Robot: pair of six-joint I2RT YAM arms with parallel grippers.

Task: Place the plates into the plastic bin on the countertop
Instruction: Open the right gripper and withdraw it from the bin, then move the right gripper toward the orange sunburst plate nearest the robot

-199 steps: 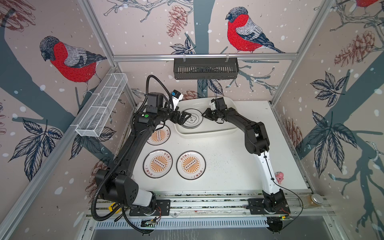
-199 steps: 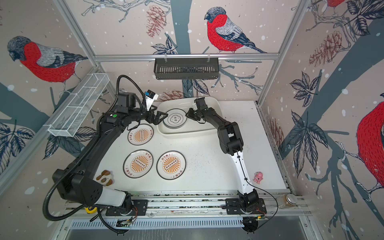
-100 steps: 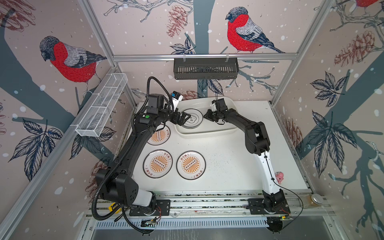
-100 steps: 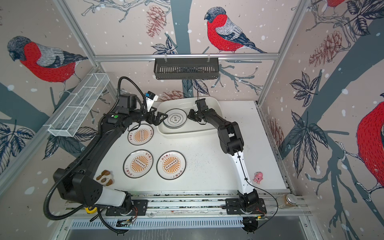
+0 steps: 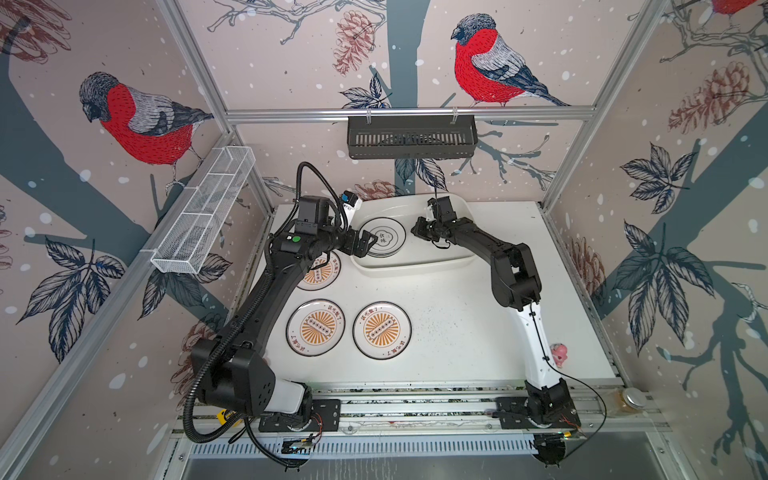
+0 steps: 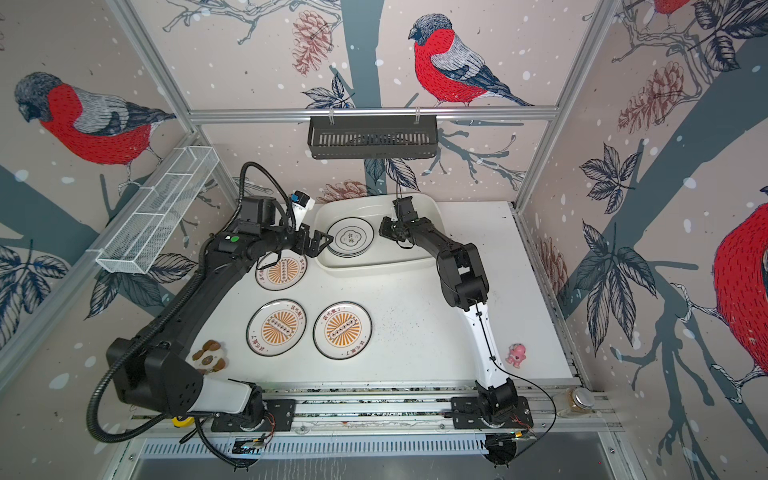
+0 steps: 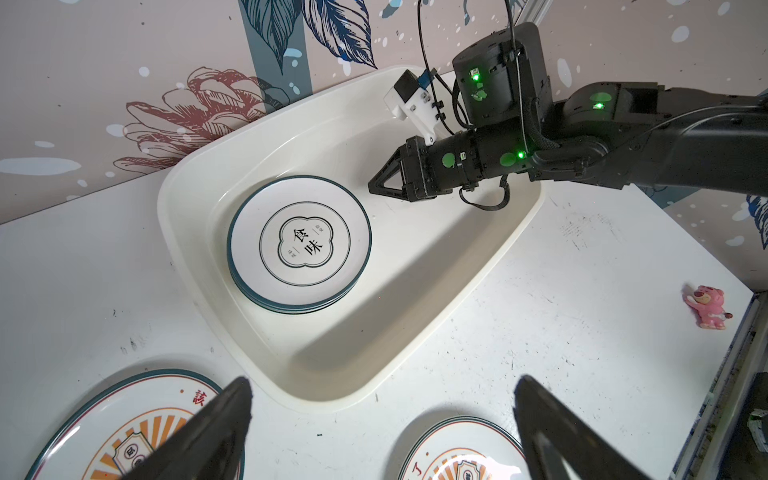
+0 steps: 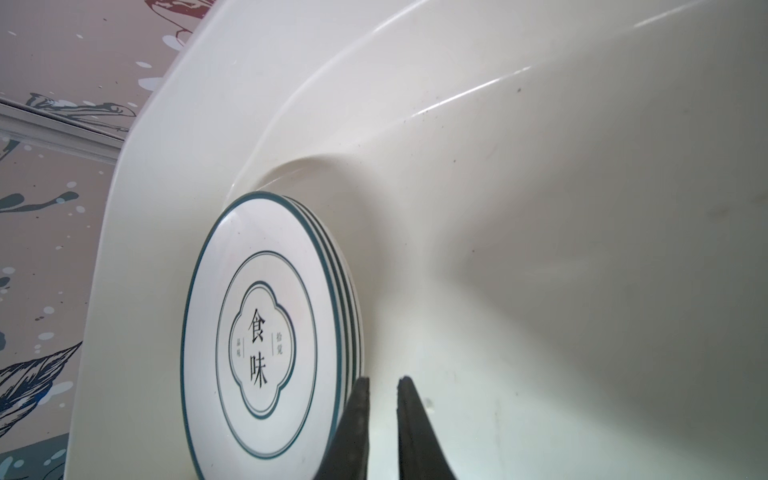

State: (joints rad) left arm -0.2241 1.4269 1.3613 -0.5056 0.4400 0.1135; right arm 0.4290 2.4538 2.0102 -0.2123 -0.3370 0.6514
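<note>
inside the plastic bin [image 5: 415, 264], plate stack [image 5: 384, 237]; pink toy [image 5: 559, 356] well apart on countertop [image 5: 457, 332]

plastic bin [image 7: 415, 299] is showing smooth glossy cream plastic, with highlights streaking along its walls. plates [image 7: 299, 245] are looking like glazed ceramic, shiny. countertop [image 7: 540, 332] is reading matt white, scuffed and specked. wire basket [image 5: 208, 216] is looking like white-coated metal mesh. slotted rack [image 5: 411, 137] is reading matt black, frame rail [image 5: 407, 113] bare satin metal.
</note>
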